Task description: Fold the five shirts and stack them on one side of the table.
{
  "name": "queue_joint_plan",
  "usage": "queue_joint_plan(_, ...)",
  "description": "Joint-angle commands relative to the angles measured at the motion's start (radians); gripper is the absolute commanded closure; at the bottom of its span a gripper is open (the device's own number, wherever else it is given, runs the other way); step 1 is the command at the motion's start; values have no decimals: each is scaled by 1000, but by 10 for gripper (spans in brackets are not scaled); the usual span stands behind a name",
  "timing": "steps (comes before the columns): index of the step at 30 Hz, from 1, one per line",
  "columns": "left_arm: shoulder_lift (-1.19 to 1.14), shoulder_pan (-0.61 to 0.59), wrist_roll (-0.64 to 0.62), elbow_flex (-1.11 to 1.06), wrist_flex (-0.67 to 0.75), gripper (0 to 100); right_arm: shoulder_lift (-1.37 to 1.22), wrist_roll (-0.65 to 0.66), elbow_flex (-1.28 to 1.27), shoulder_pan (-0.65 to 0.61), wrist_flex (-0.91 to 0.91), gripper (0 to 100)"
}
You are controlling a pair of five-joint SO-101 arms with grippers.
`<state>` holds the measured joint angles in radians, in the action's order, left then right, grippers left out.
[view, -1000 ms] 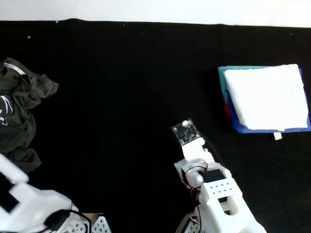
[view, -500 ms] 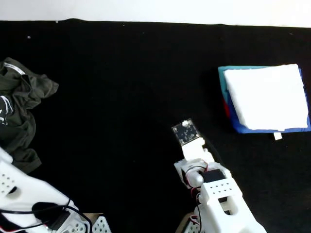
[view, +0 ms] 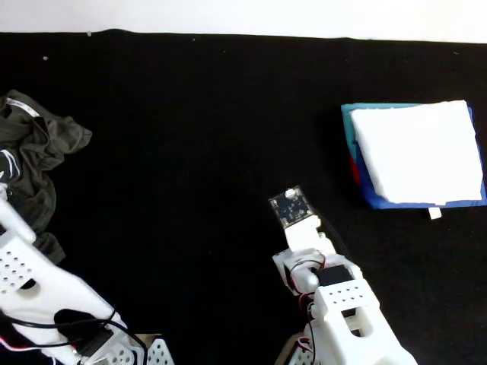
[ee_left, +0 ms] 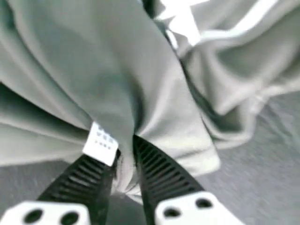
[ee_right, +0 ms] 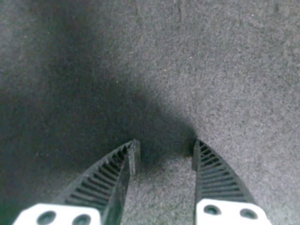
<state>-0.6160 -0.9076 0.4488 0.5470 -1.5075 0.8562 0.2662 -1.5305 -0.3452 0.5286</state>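
Observation:
A crumpled dark olive shirt [view: 34,171] lies at the table's left edge. My left gripper [ee_left: 125,145] is shut on a fold of this olive shirt [ee_left: 117,70], next to its small white tag [ee_left: 100,140]. The white left arm [view: 34,285] comes up from the lower left corner to the shirt's near edge. At the right edge of the table sits a stack of folded shirts [view: 415,152], white on top, with blue, teal and red under it. My right gripper [ee_right: 164,152] is open just above bare black cloth; the right arm [view: 316,266] stands at the lower middle of the table.
Black cloth [view: 205,129] covers the whole table, with wide open room between the olive shirt and the stack. A small white tag [view: 434,214] pokes out at the stack's near edge. A white wall strip [view: 243,15] runs along the far edge.
The left arm has moved up along the left edge onto the olive shirt's near edge. The right arm and the stack have not moved.

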Motion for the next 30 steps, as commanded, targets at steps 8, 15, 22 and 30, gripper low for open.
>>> queue_joint_plan(8, 400, 321, -44, 257, -255, 991, -1, 9, -4, -5, -22, 818)
queue_joint_plan(15, 662, 645, -44, 259, -252, 991, -1, 9, -4, -5, -24, 818)
queue_joint_plan(22, 901, 986, -44, 259, -106, 991, -1, 9, -4, -5, -24, 818)
queue_joint_plan(30, 977, 1067, -78, 251, -25, 991, 4, 9, -7, -5, -24, 818)
